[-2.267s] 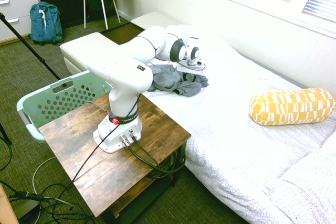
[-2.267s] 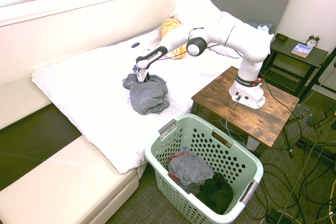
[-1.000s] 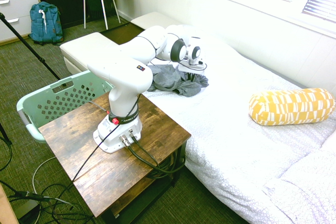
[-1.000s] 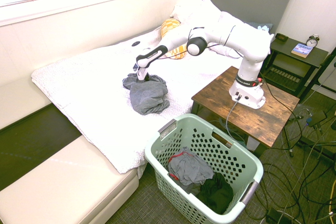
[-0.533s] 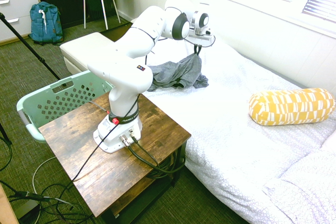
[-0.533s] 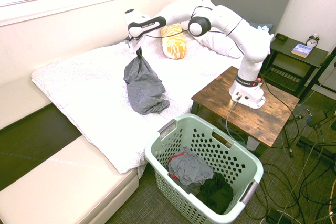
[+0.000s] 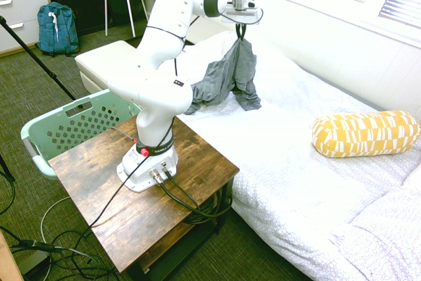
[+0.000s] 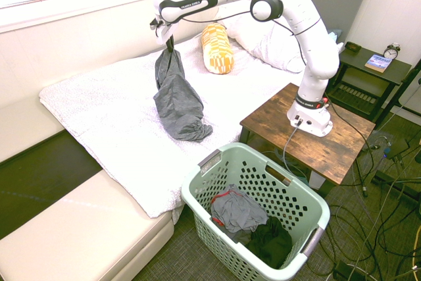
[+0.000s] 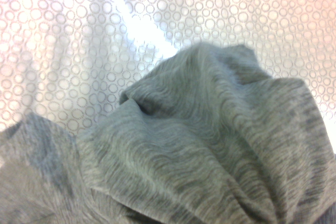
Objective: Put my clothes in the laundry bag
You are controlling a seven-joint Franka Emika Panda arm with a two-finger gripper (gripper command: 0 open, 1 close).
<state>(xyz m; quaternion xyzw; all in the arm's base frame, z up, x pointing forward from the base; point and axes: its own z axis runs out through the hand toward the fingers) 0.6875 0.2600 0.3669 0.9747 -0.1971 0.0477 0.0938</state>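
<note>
Your white arm's gripper [image 8: 170,42] hung high over the bed, its fingers pinched shut on a bunched corner of the soft dark grey garment [image 8: 176,99], which dangled in a long fold with its lower part resting on the white patterned bedspread [image 8: 105,116]. The mint-green perforated plastic laundry basket [image 8: 215,162] stood on the floor at the foot of the wooden side surface [image 8: 342,151] that bears the arm, well apart from the hanging cloth and already holding a grey, a red and a dark item. In the wrist view the grey fabric [image 9: 210,145] filled most of the picture over the circle-printed sheet [image 9: 68,51]. The lift was still under way and the carry to the basket not yet begun. Your risks from here seemed these: the grip sat on a small pinch of fabric, so a quick swing could let the cloth slip free and drop on the bed or floor; the trailing tail could drag across the bedspread or snag on the basket's thick rolled rim, leaving part of it draped outside; and a release short of the basket's middle could hang it over the edge. The yellow patterned bolster pillow [image 8: 216,47] lay farther up the bed, clear of any likely path.
</note>
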